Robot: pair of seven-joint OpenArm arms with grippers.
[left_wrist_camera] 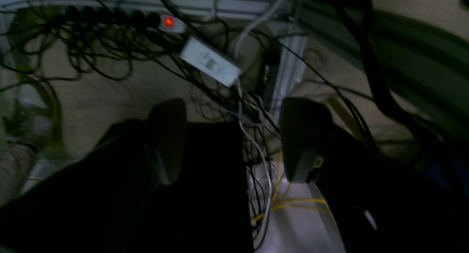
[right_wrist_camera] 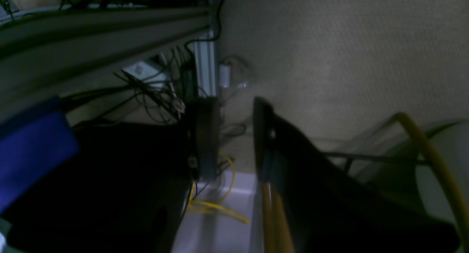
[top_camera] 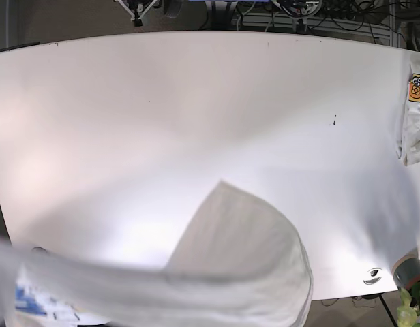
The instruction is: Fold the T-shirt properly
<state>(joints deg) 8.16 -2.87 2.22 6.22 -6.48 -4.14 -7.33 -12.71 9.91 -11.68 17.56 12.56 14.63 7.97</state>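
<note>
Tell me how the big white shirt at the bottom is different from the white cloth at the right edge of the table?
The T-shirt is large, blurred and billowing at the table's near edge; the white cloth is small and lies bunched at the far right edge. The cloth carries an orange badge; the T-shirt shows blue print at its lower left corner. Both are white fabric.

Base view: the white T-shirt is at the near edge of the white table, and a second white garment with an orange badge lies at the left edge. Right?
Not quite. The T-shirt is indeed at the near edge of the table, but the garment with the orange badge lies at the right edge, not the left. The base view shows it.
</note>
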